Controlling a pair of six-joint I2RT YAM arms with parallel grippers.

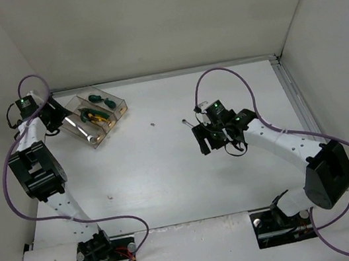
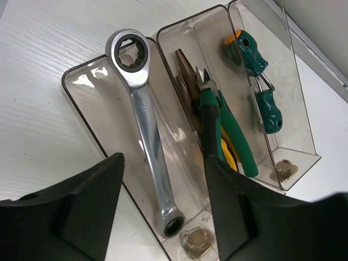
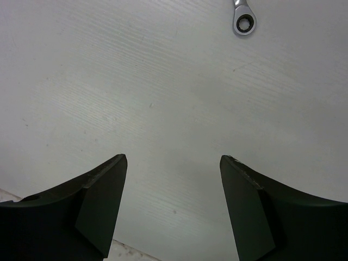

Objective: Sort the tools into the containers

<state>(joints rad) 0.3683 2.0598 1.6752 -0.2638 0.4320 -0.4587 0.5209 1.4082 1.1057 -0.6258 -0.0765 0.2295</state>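
Three joined clear bins [image 1: 98,142] stand at the far left. In the left wrist view [image 2: 87,103] the left bin holds a silver ratchet wrench [image 2: 144,117], the middle one green-and-yellow-handled pliers [image 2: 217,128], the right one two dark-green screwdrivers [image 2: 255,76]. My left gripper [image 1: 59,116] hovers open and empty over the bins' far end. My right gripper [image 1: 204,140] is open and empty above bare table at mid-right [image 3: 174,159]. A second silver wrench [image 1: 187,123] lies just beyond it. Only its ring end shows at the top of the right wrist view [image 3: 244,22].
White walls enclose the table on the left, back and right. A small dark speck [image 1: 152,125] lies on the table between the bins and the right gripper. Brass nuts [image 2: 197,242] sit under the bins' near ends.
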